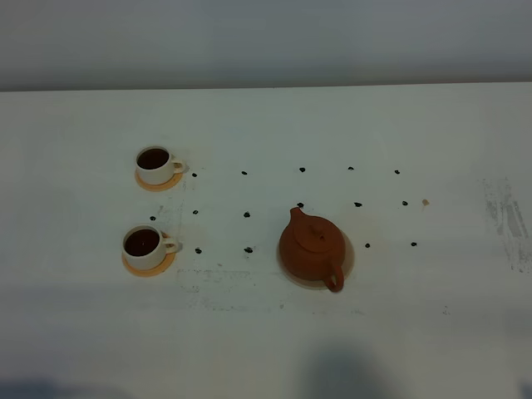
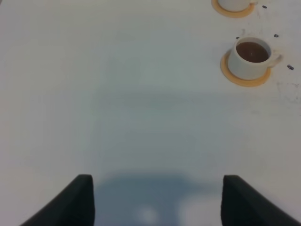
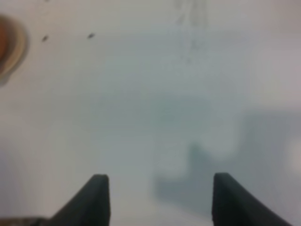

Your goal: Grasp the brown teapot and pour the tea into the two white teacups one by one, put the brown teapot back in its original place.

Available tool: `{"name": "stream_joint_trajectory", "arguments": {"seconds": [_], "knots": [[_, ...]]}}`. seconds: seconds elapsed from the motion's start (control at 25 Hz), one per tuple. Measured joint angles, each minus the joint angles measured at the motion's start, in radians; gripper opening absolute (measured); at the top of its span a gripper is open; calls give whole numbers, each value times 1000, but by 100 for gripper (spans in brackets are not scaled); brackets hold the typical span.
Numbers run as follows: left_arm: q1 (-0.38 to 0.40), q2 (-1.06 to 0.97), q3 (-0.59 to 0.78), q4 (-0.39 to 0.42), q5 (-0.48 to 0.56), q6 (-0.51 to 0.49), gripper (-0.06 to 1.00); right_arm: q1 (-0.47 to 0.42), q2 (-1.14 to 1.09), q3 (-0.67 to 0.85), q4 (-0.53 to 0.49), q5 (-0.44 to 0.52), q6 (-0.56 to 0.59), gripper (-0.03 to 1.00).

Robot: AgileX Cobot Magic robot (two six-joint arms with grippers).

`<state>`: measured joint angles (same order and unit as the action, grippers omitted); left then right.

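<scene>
The brown teapot (image 1: pixel 312 248) stands upright on its pale beige disc (image 1: pixel 348 257) right of the table's middle, spout toward the back, handle toward the front. Two white teacups on orange-tan coasters stand at the left, the far cup (image 1: pixel 155 165) and the near cup (image 1: pixel 145 247), both holding dark tea. The near cup (image 2: pixel 251 58) also shows in the left wrist view, with the far cup's coaster (image 2: pixel 232 8) at the picture's edge. My left gripper (image 2: pixel 157 200) is open and empty over bare table. My right gripper (image 3: pixel 157 200) is open and empty; the disc's edge (image 3: pixel 11 47) shows beside it. Neither gripper shows in the exterior high view.
Small dark marks (image 1: pixel 246 214) dot the white table in rows between the cups and the teapot. Grey scuff marks (image 1: pixel 507 220) lie at the table's right. The table's far edge meets a grey wall (image 1: pixel 266 41).
</scene>
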<state>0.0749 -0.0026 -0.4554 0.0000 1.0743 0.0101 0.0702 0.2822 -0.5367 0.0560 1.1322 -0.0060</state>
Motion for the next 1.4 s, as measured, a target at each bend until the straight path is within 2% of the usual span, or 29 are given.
{"name": "stream_joint_trajectory", "arguments": {"seconds": [0.16, 0.28, 0.64, 1.4], "knots": [[0, 0, 0, 0, 0, 0, 55, -68, -63, 0, 0, 1, -4, 47], [0, 0, 0, 0, 0, 0, 55, -86, -124, 5, -2, -4, -18, 47], [0, 0, 0, 0, 0, 0, 55, -90, -282, 16, -2, -17, -45, 47], [0, 0, 0, 0, 0, 0, 55, -98, -289, 17, 13, -18, -53, 47]]}}
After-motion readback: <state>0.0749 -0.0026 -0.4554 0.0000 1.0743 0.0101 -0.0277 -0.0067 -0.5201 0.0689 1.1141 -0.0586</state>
